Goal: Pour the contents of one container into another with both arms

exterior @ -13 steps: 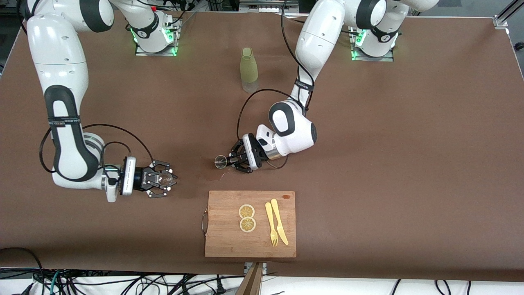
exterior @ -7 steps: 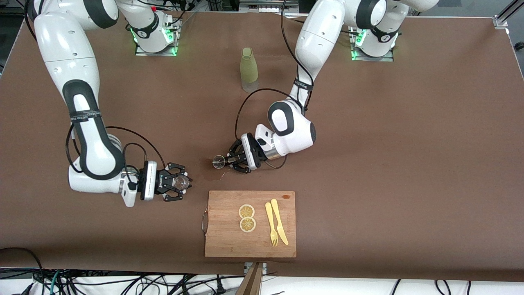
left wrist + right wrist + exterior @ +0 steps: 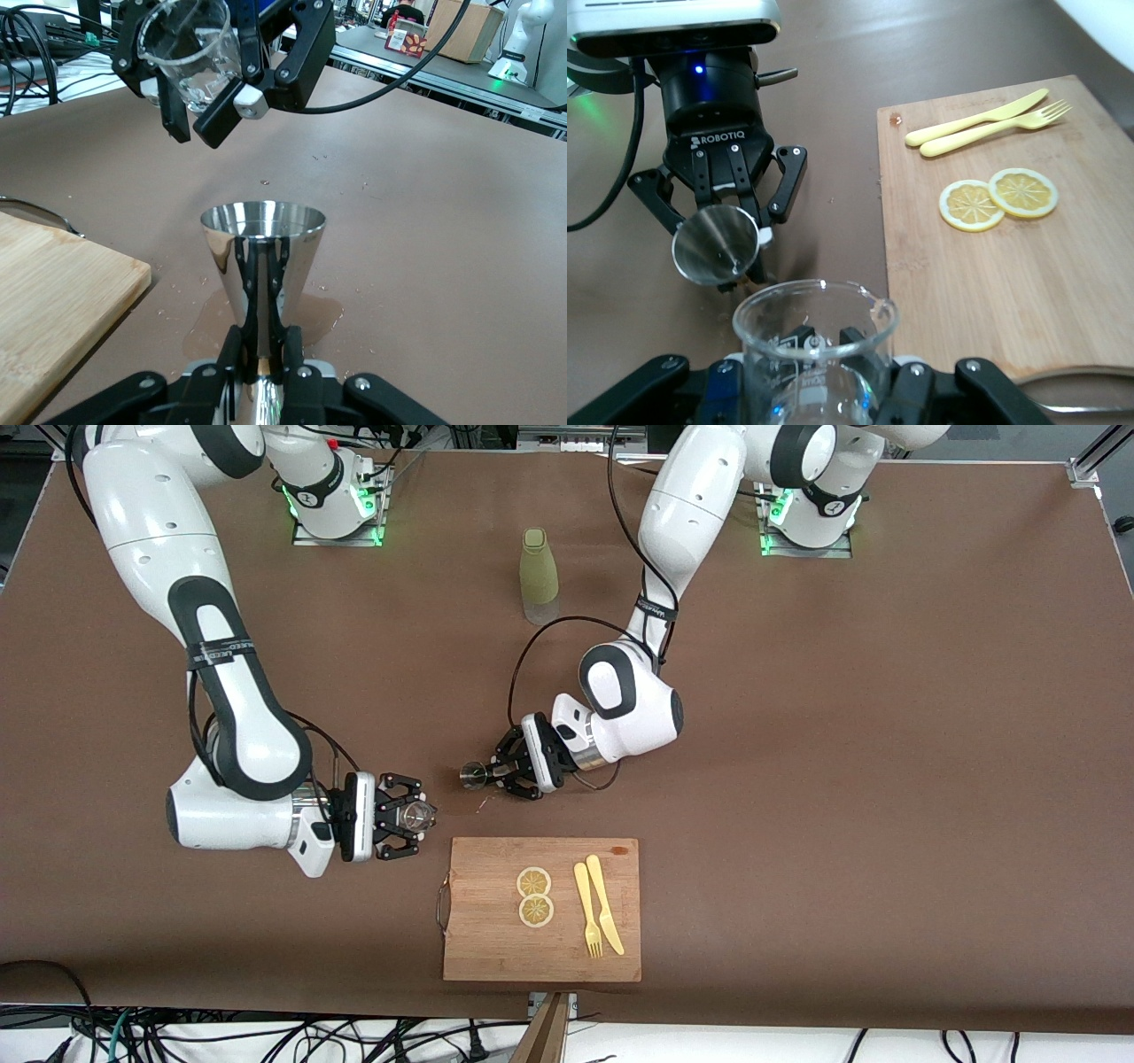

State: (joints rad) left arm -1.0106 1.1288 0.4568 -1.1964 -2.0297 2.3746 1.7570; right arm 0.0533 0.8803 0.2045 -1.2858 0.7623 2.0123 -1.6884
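Robotics lab: bench-mounted arms (image 3: 221, 664), cable tangle (image 3: 266, 1036).

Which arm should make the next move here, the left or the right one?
Probably the right. Its claw holds the glass cup apart from the jigger; the left claw already holds the jigger upright above the wet spot.

- The left gripper (image 3: 490, 773) is held low over the table's middle, its fingers (image 3: 237, 345) clamped on the jigger (image 3: 473, 775), the forearm bent down from its base.
- The right gripper (image 3: 416, 816) is held level beside it, clamped around the glass cup (image 3: 415, 815).
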